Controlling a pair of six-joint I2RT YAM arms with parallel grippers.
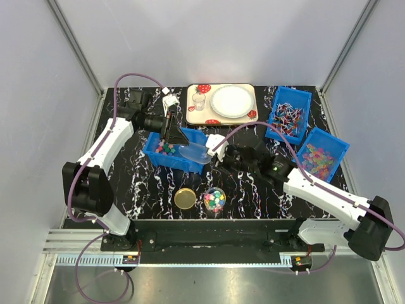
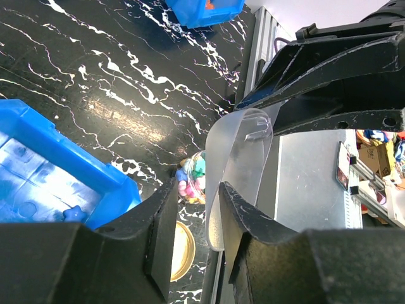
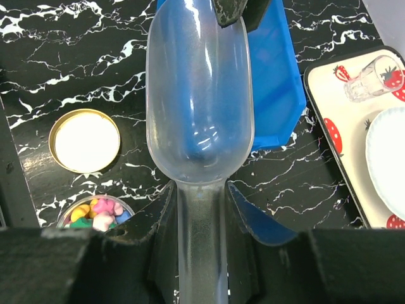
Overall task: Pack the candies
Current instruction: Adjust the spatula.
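1. Over the middle of the top view, your left hand (image 1: 182,142) hangs above the blue bin (image 1: 168,161), where a few loose candies (image 1: 166,149) lie. A clear scoop (image 1: 190,152) lies across that bin, and your right hand (image 1: 214,151) comes in from the right side of the frame to its handle. At lower centre a small jar (image 1: 214,199) holds more of the mixed-colour candies. A gold lid (image 1: 185,198) lies flat on the table (image 1: 253,196) just left of the jar. At upper centre a tray (image 1: 193,113) carries a plate (image 1: 231,101) and a glass (image 1: 200,101). A bin of striped sticks (image 1: 295,90) and a bin of pastel sweets (image 1: 331,135) stand at the right.

2. From the left wrist, your left hand (image 2: 197,190) is spread, its fingers (image 2: 161,234) apart. The scoop (image 2: 243,152) has its thin front lip in the gap, close to the finger on the right. You cannot tell whether they touch. Past the gap you see the candies (image 2: 193,177) in the jar, the gold lid (image 2: 180,250) below them, and the blue bin (image 2: 95,183) at the left.

3. From the right wrist, your right hand (image 3: 201,190) pinches the scoop (image 3: 199,95) by its handle. The bowl runs up the frame over the blue bin (image 3: 272,95). The tips of your left hand (image 3: 247,12) straddle the bowl's far rim at the top edge. The jar's candies (image 3: 98,212) sit at lower left, with the gold lid (image 3: 84,140) above them. The tray (image 3: 354,120), glass (image 3: 373,79) and plate (image 3: 389,158) fill the right side.
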